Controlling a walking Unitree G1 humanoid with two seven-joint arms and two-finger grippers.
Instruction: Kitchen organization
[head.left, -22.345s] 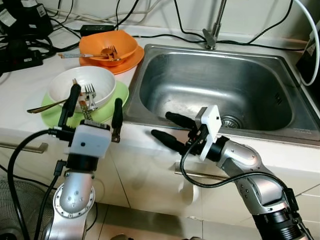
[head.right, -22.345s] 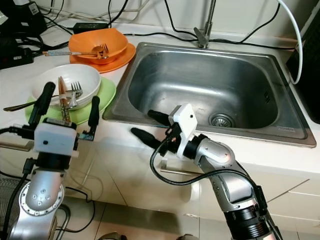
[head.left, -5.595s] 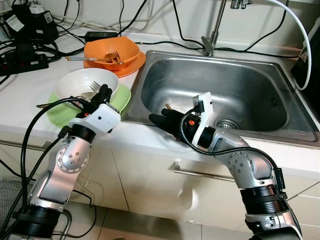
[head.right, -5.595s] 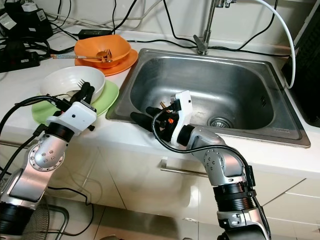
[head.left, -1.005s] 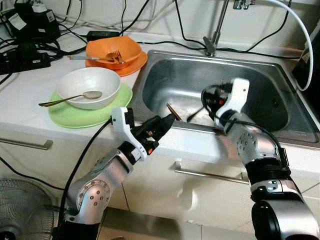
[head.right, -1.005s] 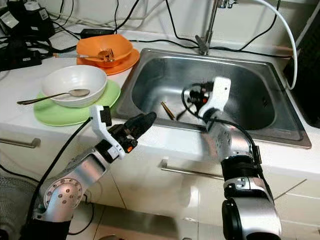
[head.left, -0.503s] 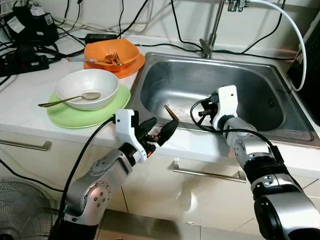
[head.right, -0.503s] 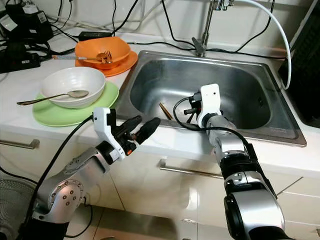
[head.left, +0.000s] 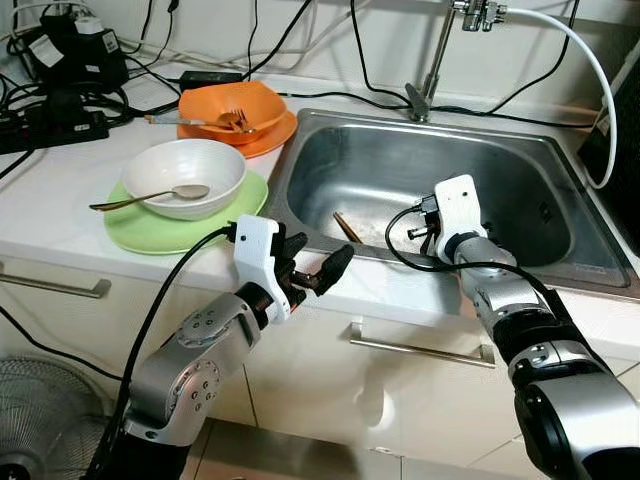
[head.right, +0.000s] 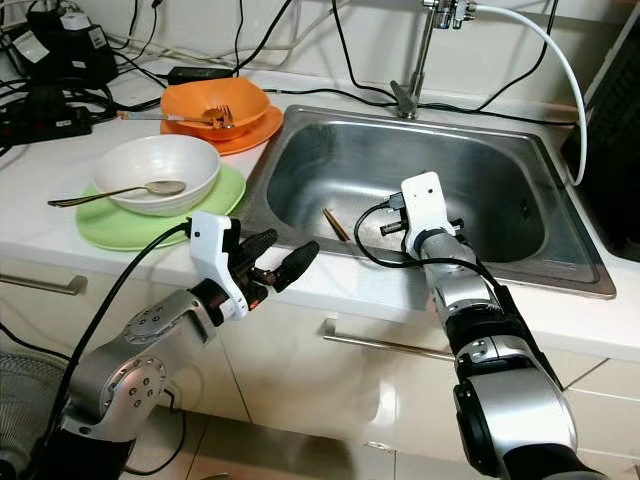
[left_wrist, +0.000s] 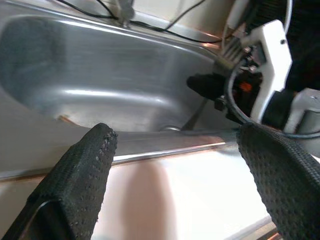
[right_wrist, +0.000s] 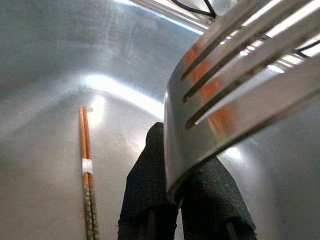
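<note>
Fork (right_wrist: 235, 75) | pinched in right hand (right_wrist: 185, 200) | over sink (head.left: 330, 160)

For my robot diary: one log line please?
right gripper: shut on silver metal fork | over steel sink | left gripper: open

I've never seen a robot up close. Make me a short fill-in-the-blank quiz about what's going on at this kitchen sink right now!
1. The right gripper is shut on a metal ____.
2. A pair of chopsticks lies on the bottom of the ____.
3. The white bowl with a spoon sits on a ____ plate.
4. The left gripper hovers by the counter edge with fingers ____.

Missing words: fork; sink; green; open
</note>
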